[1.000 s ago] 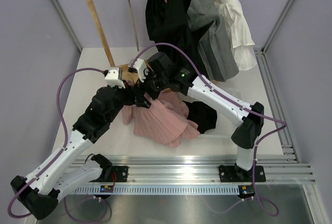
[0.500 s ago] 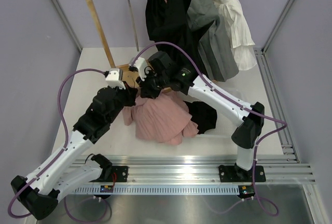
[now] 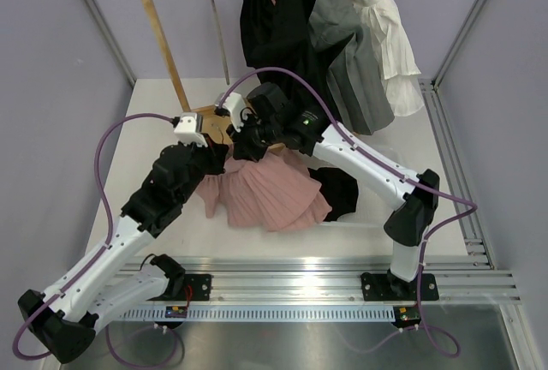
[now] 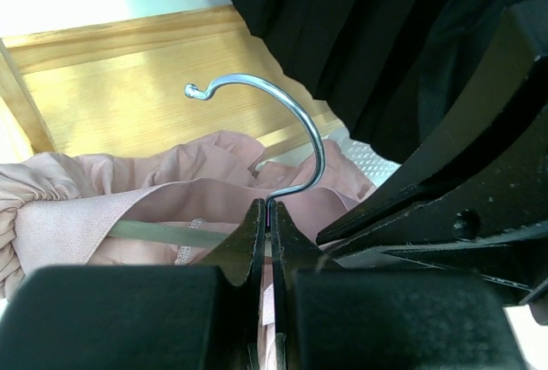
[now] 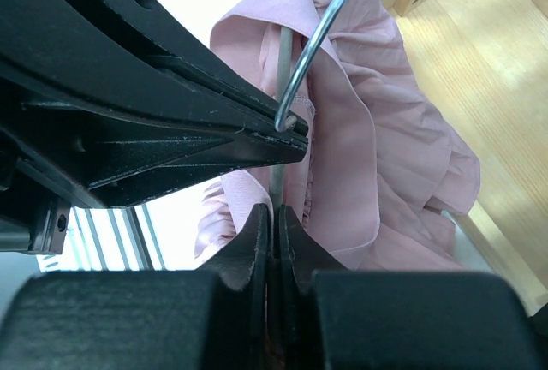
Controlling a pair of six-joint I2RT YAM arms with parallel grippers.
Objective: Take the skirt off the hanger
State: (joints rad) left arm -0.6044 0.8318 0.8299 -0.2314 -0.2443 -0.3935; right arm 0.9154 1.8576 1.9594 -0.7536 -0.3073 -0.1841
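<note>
Pink pleated cloth, the skirt, hangs from the hanger above the tabletop between the two arms. Its hem fans toward the near edge, and its gathered waistband is bunched at the far end, where both wrists meet. The left fingers are pinched tight on the hanger's wire just below the hook, which curls up and away from them. The hanger's thin bar runs off sideways under the waistband. The right fingers are drawn narrow, almost touching, right at the waistband's edge, where that same bar runs straight down into them. Whether they have the elastic, the bar or both cannot be told from here. The coming move likely turns on the bar's long axis: with the left arm anchoring the hook, the right arm is the nearer one to the fabric and would need to draw the waistband along the bar and off its end, away from the left fingers.
</note>
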